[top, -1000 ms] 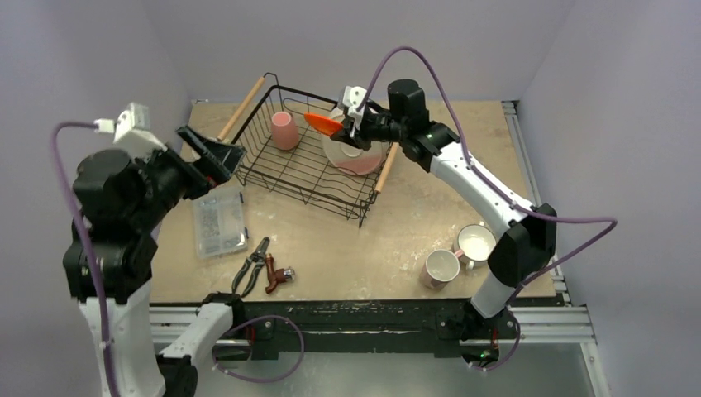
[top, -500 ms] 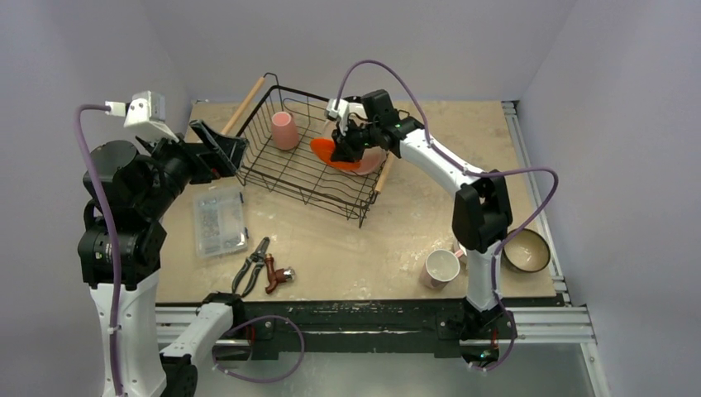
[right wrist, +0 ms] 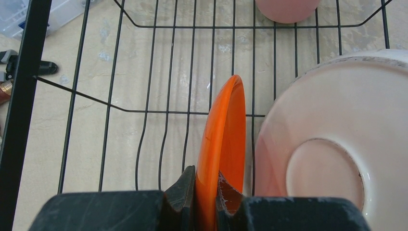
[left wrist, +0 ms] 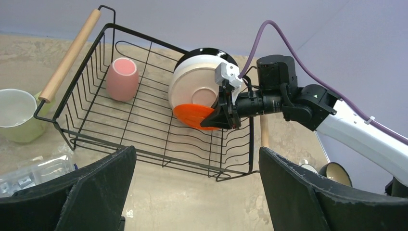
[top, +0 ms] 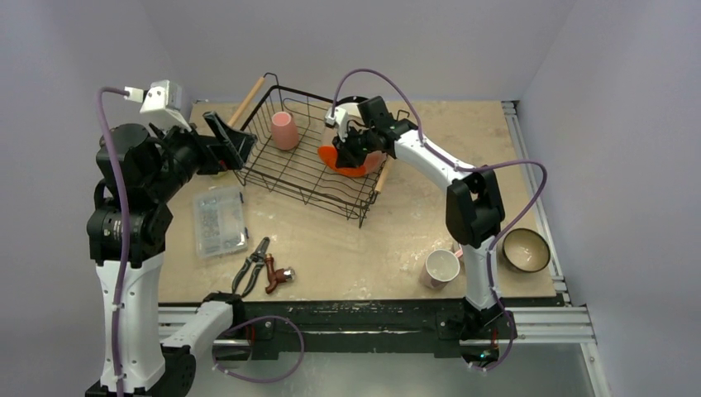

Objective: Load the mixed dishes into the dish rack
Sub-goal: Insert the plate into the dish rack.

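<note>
The step in hand is racking the plate. The right fingers [right wrist: 183, 187] are pinched tight on the rim of the red plate [right wrist: 223, 134], which stands on edge and runs straight out ahead of the fingertips, down inside the dish rack [left wrist: 144, 130]. Just to the right of those fingers, close beside the red plate, the cream plate [right wrist: 332, 144] is already standing on edge in the rack. Whether the two plates touch cannot be told. Well beyond the fingertips, at the rack's far end, sits the pink mug [left wrist: 121, 78].

The red plate's lower edge looks to be at or near the base wires, but the pictures do not show whether it sits in a slot.

The left fingers [left wrist: 101, 187] are spread wide and hold nothing. They hang above the rack's near wall with the whole rack ahead of them.

The next move probably calls for easing the plate's edge between two base wires until it stands alone. The right fingers can then part and draw straight back without knocking the cream plate.

Off to one side of the left fingers a yellow-green mug [left wrist: 17, 115] waits outside the rack. A pale mug [top: 442, 267] and a dark bowl [top: 525, 250] wait on the surface [top: 397, 223], far behind the right fingers.
</note>
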